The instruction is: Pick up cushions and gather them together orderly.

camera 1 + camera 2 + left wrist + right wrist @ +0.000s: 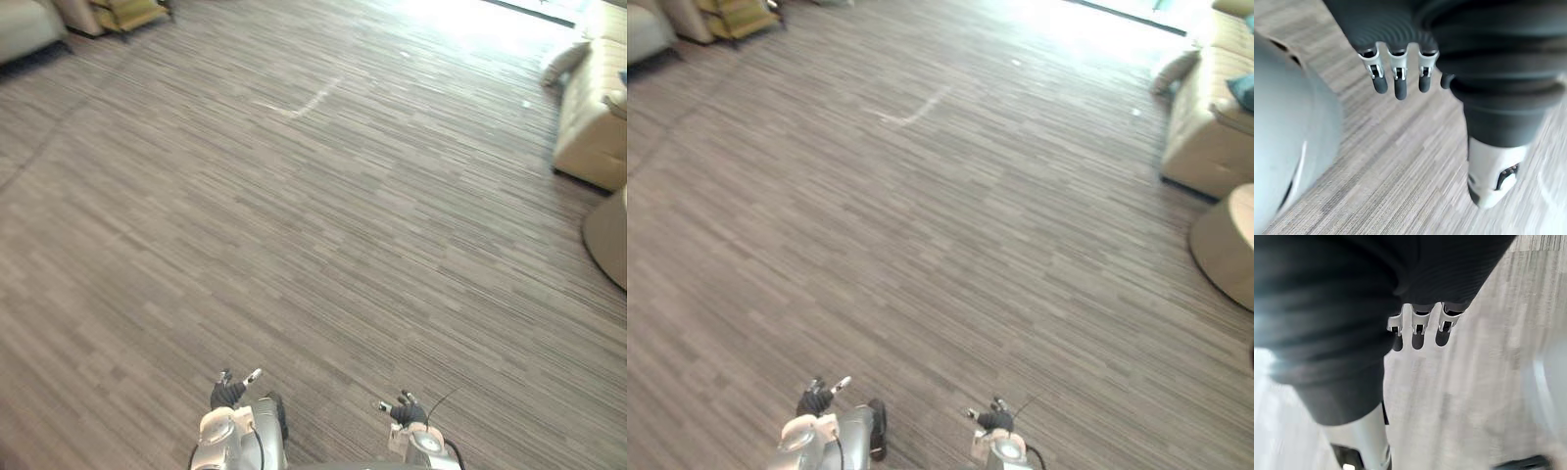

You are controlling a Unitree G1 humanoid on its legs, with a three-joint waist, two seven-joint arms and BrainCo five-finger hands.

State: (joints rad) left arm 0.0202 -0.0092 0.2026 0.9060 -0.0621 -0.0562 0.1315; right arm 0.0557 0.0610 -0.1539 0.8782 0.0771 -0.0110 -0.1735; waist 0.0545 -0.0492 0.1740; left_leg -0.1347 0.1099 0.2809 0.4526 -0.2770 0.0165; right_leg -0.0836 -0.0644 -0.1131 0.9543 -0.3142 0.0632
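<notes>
A beige cushion (pixel 1174 69) leans against the end of the sofa at the far right. On the sofa's seat lies a teal cushion (pixel 1244 91), partly cut off by the view's edge. My left hand (pixel 228 392) hangs low at the bottom of the view, far from both cushions. In the left wrist view its fingers (pixel 1399 83) are relaxed and straight over bare floor, holding nothing. My right hand (pixel 405 409) hangs beside it, also low. Its fingers (pixel 1418 333) are straight and empty too.
A beige sofa (pixel 593 117) stands along the right side, with a round beige ottoman (pixel 609 235) in front of it. At the far left are a yellow-green chair (pixel 127 12) and a grey seat (pixel 24 24). Wide striped floor (pixel 313 215) lies between.
</notes>
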